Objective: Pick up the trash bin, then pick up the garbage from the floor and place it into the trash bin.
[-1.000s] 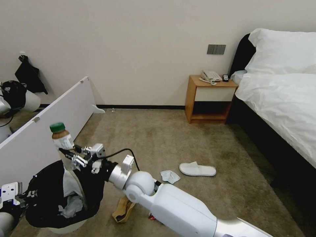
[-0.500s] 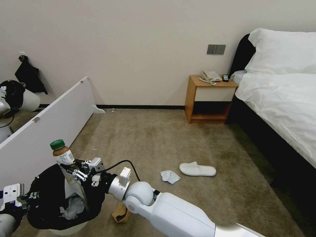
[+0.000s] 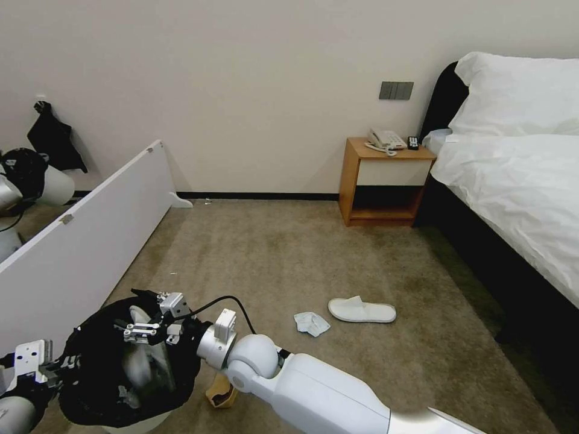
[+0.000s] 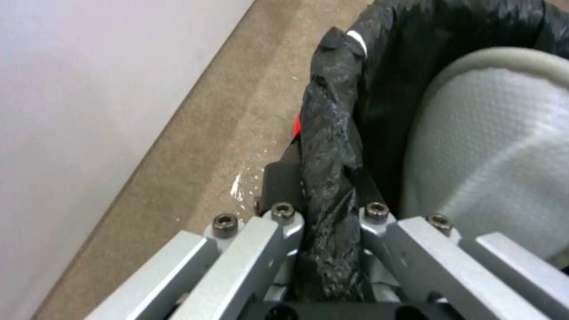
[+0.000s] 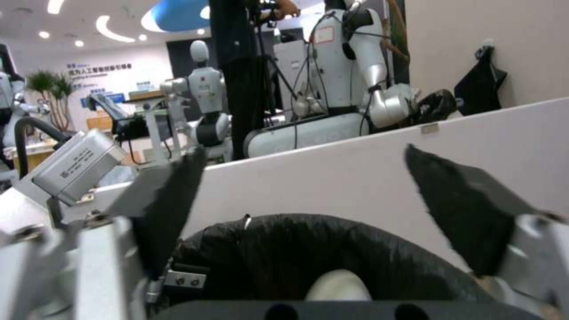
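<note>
The green-capped bottle that stood clamped above the bin a second ago is gone from the right gripper (image 3: 143, 330), which has come down and now hangs over the mouth of the trash bin (image 3: 84, 386), at about 7 o'clock in the head view. Its fingers (image 5: 474, 213) stand wide apart with nothing between them, as the right wrist view makes plain. The bin, lined with a black bag (image 4: 332, 146) folded over its rim, has barely moved in the head view. The left gripper (image 3: 51, 366) sits at the bin's 9 o'clock side, fingers (image 4: 278, 231) clamped on the bag-covered rim. Inside the bin lies a white slipper (image 4: 492, 155), its textured sole turned toward the left wrist camera.

On the beige carpet floor (image 3: 338, 265) there is more litter: a crumpled brown paper bag (image 3: 220, 393) below the right arm near 6 o'clock, a pale-blue tissue (image 3: 311, 323) just right of centre, and a second white slipper (image 3: 362, 310) just beside it toward 3 o'clock. A white panel (image 3: 84, 247) leans along the left side at 9 o'clock. A wooden nightstand (image 3: 386, 181) with a telephone (image 3: 386, 140) stands by the bed (image 3: 512, 169) toward 2 o'clock.
</note>
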You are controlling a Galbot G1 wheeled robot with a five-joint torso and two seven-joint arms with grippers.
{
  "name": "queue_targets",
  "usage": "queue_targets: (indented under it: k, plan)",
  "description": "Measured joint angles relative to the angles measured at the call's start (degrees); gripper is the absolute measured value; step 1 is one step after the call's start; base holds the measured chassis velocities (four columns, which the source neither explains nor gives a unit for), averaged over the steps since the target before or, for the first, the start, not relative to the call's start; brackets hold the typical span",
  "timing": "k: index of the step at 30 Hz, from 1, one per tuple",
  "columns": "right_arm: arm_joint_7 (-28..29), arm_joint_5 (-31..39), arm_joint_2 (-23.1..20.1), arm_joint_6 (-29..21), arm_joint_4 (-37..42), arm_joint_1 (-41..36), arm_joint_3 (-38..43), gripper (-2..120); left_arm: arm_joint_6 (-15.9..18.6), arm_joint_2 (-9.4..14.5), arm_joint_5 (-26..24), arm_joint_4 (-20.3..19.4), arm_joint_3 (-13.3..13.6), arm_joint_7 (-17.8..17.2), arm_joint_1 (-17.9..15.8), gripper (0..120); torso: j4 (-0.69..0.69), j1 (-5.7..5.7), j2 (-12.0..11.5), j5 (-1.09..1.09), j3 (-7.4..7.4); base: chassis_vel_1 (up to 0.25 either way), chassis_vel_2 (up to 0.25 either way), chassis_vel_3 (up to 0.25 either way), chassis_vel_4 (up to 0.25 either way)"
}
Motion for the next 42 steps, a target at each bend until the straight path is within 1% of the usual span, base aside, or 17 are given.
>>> queue_targets:
  k: [2, 3, 13, 15, 19, 21, 22, 24, 25, 26, 27, 28, 29, 34, 36, 37, 42]
  plan:
    - [0.07, 0.10, -0.02, 0.00, 0.14, 0.16, -0.06, 98, 0.00, 0.05, -0.08, 0.00, 0.01, 0.01, 0.04, 4, 0.00, 0.00, 0.00, 0.00, 0.00, 0.000, 0.000, 0.000, 0.000]
    - [0.09, 0.15, -0.11, -0.01, 0.33, 0.24, -0.08, 99, 0.00, 0.11, -0.13, 0.03, -0.03, 0.03, 0.05, 4, 0.00, 0.00, 0.00, 0.00, 0.00, 0.000, 0.000, 0.000, 0.000]
    - [0.32, 0.99, -1.17, 0.27, 3.11, 0.31, 1.56, 100, 0.00, 0.07, -0.04, 0.61, -0.47, -0.06, -0.44, 4, 0.00, 0.00, 0.00, 0.00, 0.00, 0.000, 0.000, 0.000, 0.000]
    - [1.07, 0.77, -1.20, 0.34, 4.05, -0.49, 7.66, 100, 0.00, -0.07, 0.34, 1.05, -1.21, -0.05, -0.61, 4, 0.01, 0.00, 0.00, 0.00, 0.00, 0.000, 0.000, 0.000, 0.000]
    - [3.27, 2.28, -2.79, -0.73, 5.70, -1.33, 13.64, 100, 0.00, -0.08, 0.33, 1.25, -2.18, -0.14, -0.56, 4, 0.00, 0.00, 0.01, 0.00, 0.00, 0.000, 0.000, 0.000, 0.000]
    - [7.75, 2.61, -5.08, -2.47, 8.28, -2.96, 17.95, 100, 0.00, -0.22, 0.01, 1.30, -2.87, -0.12, -0.23, 4, -0.03, 0.00, 0.01, 0.01, 0.00, 0.000, 0.000, 0.000, 0.000]
    - [7.75, 2.61, -5.08, -2.47, 8.28, -2.96, 17.95, 100, 0.00, -0.22, 0.01, 1.30, -2.87, -0.12, -0.23, 4, -0.03, 0.00, 0.01, 0.01, 0.00, 0.000, 0.000, 0.000, 0.000]
    - [13.40, 2.03, -6.86, -5.00, 11.22, -4.86, 20.85, 100, 0.00, -0.36, -0.12, 1.61, -3.21, 0.02, 0.01, 4, -0.02, 0.00, 0.01, 0.02, 0.00, 0.000, 0.000, 0.000, 0.000]
    - [13.40, 2.03, -6.86, -5.00, 11.22, -4.86, 20.85, 100, 0.00, -0.36, -0.12, 1.61, -3.21, 0.02, 0.01, 4, -0.02, 0.00, 0.01, 0.02, 0.00, 0.000, 0.000, 0.000, 0.000]
    - [17.52, 1.80, -7.77, -7.07, 13.01, -6.29, 22.58, 100, 0.00, -0.51, -0.09, 1.85, -3.47, 0.02, 0.05, 4, -0.02, 0.00, 0.01, 0.01, 0.00, 0.000, 0.000, 0.000, 0.000]
    - [17.52, 1.80, -7.77, -7.07, 13.01, -6.29, 22.58, 100, 0.00, -0.51, -0.09, 1.85, -3.47, 0.02, 0.05, 4, -0.02, 0.00, 0.01, 0.01, 0.00, 0.000, 0.000, 0.000, 0.000]
    - [22.52, 1.51, -8.98, -9.08, 14.97, -8.54, 24.77, 100, 0.00, -0.82, 0.17, 2.04, -3.90, -0.09, 0.05, 4, -0.01, 0.00, 0.01, 0.02, 0.00, 0.000, 0.000, 0.000, 0.000]
    - [25.02, 0.72, -10.13, -10.10, 16.01, -11.12, 26.96, 100, 0.00, -1.21, 0.17, 2.04, -4.29, -0.13, 0.00, 4, 0.01, 0.00, 0.01, 0.02, 0.00, 0.000, 0.000, 0.000, 0.000]
    - [26.40, -0.67, -12.79, -12.45, 18.14, -17.15, 31.42, 100, 0.00, -1.51, 0.02, 2.20, -5.13, -0.10, -0.13, 4, -0.01, 0.00, 0.01, 0.03, 0.00, 0.000, 0.000, 0.000, 0.000]
    - [26.81, -2.52, -15.03, -16.32, 20.34, -22.44, 35.02, 100, 0.00, -1.54, -0.15, 2.51, -5.54, -0.17, -0.10, 4, -0.02, 0.00, 0.01, 0.02, 0.00, 0.000, 0.000, 0.000, 0.000]
    - [26.81, -2.52, -15.03, -16.32, 20.34, -22.44, 35.02, 100, 0.00, -1.54, -0.15, 2.51, -5.54, -0.17, -0.10, 4, -0.02, 0.00, 0.01, 0.02, 0.00, 0.000, 0.000, 0.000, 0.000]
    - [22.90, -5.67, -17.20, -21.28, 21.66, -27.44, 39.51, 100, 0.00, -1.58, -0.29, 2.64, -5.59, -0.14, -0.20, 4, 0.00, 0.00, 0.01, 0.02, 0.00, 0.000, 0.000, 0.000, 0.000]
